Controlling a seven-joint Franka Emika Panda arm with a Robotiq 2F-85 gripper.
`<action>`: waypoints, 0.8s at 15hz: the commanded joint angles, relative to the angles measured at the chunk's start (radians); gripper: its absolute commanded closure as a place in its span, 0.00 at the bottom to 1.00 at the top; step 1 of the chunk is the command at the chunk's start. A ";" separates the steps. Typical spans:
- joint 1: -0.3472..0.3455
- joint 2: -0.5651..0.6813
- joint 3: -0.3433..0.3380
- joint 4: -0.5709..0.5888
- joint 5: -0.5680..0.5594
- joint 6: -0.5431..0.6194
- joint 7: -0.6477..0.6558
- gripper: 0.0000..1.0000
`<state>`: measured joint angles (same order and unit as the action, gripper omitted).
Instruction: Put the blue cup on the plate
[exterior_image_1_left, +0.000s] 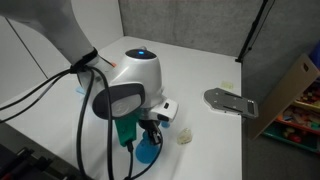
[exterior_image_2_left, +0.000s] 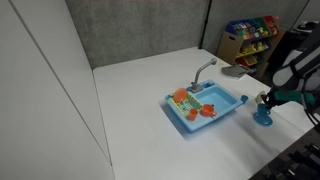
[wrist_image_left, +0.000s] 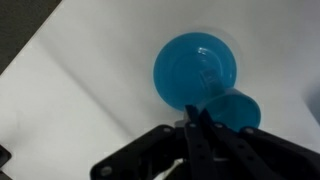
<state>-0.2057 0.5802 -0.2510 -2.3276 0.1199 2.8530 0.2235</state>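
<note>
The round bright-blue plate (wrist_image_left: 193, 66) lies on the white table, right under my wrist camera. The small blue cup (wrist_image_left: 236, 110) hangs just over the plate's near edge, tilted, with its rim pinched between my fingers. My gripper (wrist_image_left: 200, 116) is shut on the cup's rim. In both exterior views the gripper (exterior_image_1_left: 150, 124) (exterior_image_2_left: 268, 101) hovers right above the plate (exterior_image_1_left: 147, 153) (exterior_image_2_left: 264, 118) near the table's front edge. The cup is small but can be made out there.
The light-blue toy sink (exterior_image_2_left: 222, 112) with a grey faucet (exterior_image_2_left: 203, 70) and orange toys inside stands beside the plate. A grey flat object (exterior_image_1_left: 230, 100) and a small white item (exterior_image_1_left: 185, 137) lie on the table. A toy shelf (exterior_image_2_left: 250, 38) stands behind.
</note>
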 joint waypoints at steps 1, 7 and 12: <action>-0.016 -0.006 0.001 -0.048 0.007 0.065 -0.030 0.97; -0.037 0.022 0.018 -0.064 0.020 0.117 -0.035 0.97; -0.076 0.045 0.064 -0.054 0.029 0.140 -0.057 0.97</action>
<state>-0.2418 0.6180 -0.2240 -2.3850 0.1265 2.9711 0.2152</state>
